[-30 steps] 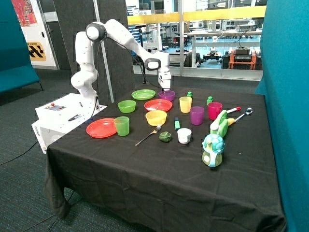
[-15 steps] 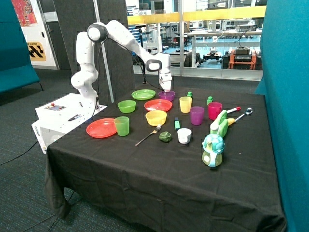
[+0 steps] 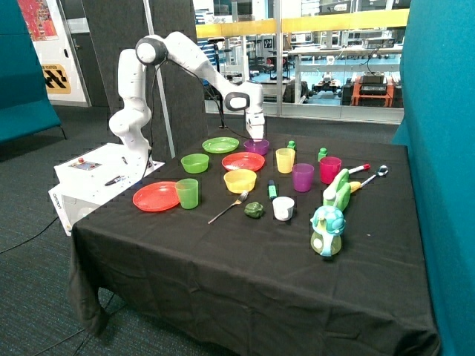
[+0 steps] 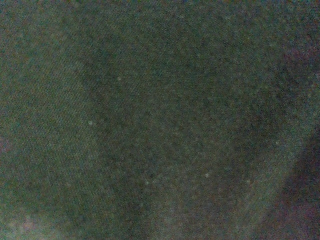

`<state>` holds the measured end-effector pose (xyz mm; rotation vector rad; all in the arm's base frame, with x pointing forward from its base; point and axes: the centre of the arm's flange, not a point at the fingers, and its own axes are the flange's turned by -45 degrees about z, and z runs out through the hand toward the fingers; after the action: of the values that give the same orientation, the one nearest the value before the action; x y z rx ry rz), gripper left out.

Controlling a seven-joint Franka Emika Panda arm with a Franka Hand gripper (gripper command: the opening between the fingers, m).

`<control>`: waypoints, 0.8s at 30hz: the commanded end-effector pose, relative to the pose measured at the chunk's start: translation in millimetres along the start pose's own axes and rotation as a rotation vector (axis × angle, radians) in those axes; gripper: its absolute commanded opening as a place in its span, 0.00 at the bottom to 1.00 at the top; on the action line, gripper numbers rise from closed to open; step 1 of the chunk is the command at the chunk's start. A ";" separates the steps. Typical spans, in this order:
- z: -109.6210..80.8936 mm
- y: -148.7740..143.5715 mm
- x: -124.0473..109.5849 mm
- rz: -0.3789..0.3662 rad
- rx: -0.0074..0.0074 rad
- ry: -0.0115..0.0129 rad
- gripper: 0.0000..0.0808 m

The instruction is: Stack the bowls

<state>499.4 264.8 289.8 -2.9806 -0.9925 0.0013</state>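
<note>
the surface (image 3: 245,267), draped in black cloth, carries everything. the white franka arm (image 3: 178,52) reaches from its base at the far corner down to the far edge, where the end effector (image 3: 257,138) sits right at the purple bowl (image 3: 257,146), at or just inside its rim. whether its fingers are spread or closed, and whether they have hold of the bowl, cannot be told; the wrist view shows only dark weave.

two red plates, one near the front corner (image 3: 154,196) and one mid-surface (image 3: 243,161), and a green plate (image 3: 220,144) lie flat. the light green bowl (image 3: 194,162) sits between the green plate and the front red plate, and the yellow bowl (image 3: 240,180) sits just in front of the middle red plate. all three bowls stand apart, so no stacking looks done.

the bowls look like light, stiff, smooth plastic, unlikely to break but prone to slide or tip. a pinch across the rim wall, one finger inside and one outside, seems the best hold.
</note>
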 end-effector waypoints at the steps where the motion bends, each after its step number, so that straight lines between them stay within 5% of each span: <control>1: 2.9 1.0 -2.4 0.013 -0.0004 0.0007 0.00; 24: -8.4 5.9 -2.9 0.021 -0.0004 0.0007 0.00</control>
<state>500.0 261.1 289.5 -2.9924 -0.9668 -0.0007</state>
